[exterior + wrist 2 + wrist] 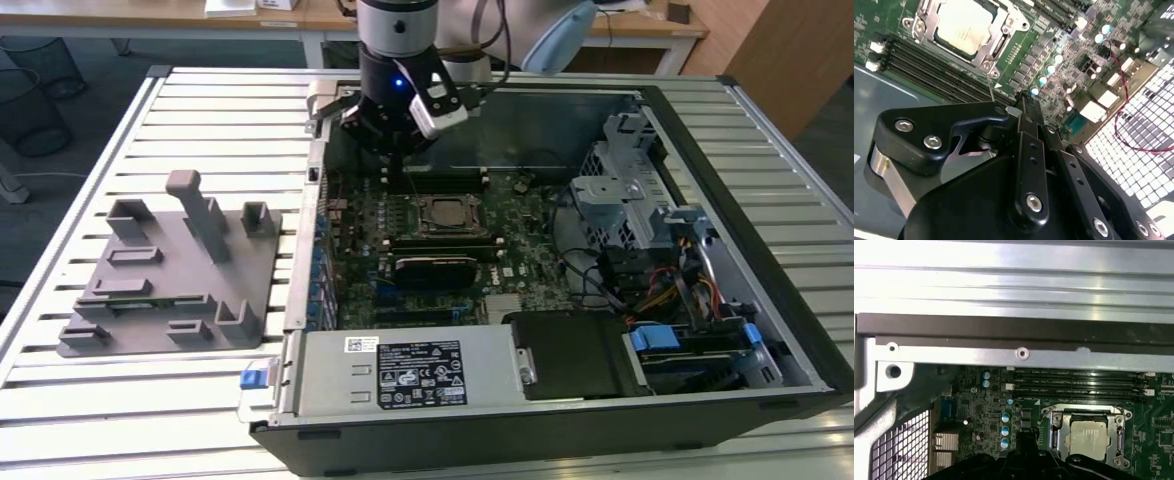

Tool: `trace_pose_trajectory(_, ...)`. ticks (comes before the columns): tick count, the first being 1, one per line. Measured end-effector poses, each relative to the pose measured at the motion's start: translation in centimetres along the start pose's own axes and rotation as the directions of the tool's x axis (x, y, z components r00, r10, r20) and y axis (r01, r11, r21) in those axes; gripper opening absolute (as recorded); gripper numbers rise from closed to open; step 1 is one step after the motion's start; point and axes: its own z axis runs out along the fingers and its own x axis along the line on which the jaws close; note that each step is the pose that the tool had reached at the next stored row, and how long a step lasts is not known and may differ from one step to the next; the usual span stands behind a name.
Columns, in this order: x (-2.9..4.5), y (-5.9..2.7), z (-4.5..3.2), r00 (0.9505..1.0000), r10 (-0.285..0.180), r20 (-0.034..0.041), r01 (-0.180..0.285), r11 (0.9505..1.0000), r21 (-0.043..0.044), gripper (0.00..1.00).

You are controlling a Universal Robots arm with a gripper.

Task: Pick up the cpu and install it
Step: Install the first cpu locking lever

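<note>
The cpu (442,213) is a silvery square chip lying flat inside the metal-framed socket on the green motherboard (521,215). It also appears in both wrist views, the cpu (963,27) and the cpu (1089,439) seated within the socket frame. My gripper (390,150) hangs above the board just beyond the socket, towards the far wall of the open computer case. In the second wrist view the gripper (1015,107) looks shut, with its black fingers drawn together and nothing between them. It is apart from the chip.
A grey plastic holder tray (160,270) with upright posts stands on the slatted table at the exterior view's left. The case (320,180) holds a power supply (414,375) at the front and a drive cage with cables (641,200) on the right. Memory slots (1079,382) run beside the socket.
</note>
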Motion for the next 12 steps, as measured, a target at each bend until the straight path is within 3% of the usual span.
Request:
trace_pose_trajectory(6,0.0,0.86,0.09,1.0,-0.003,0.0,0.003,1.0,0.0001,0.11)
trace_pose_trajectory(12,-0.18,0.93,0.11,1.0,-0.004,0.0,0.004,1.0,0.0,0.11)
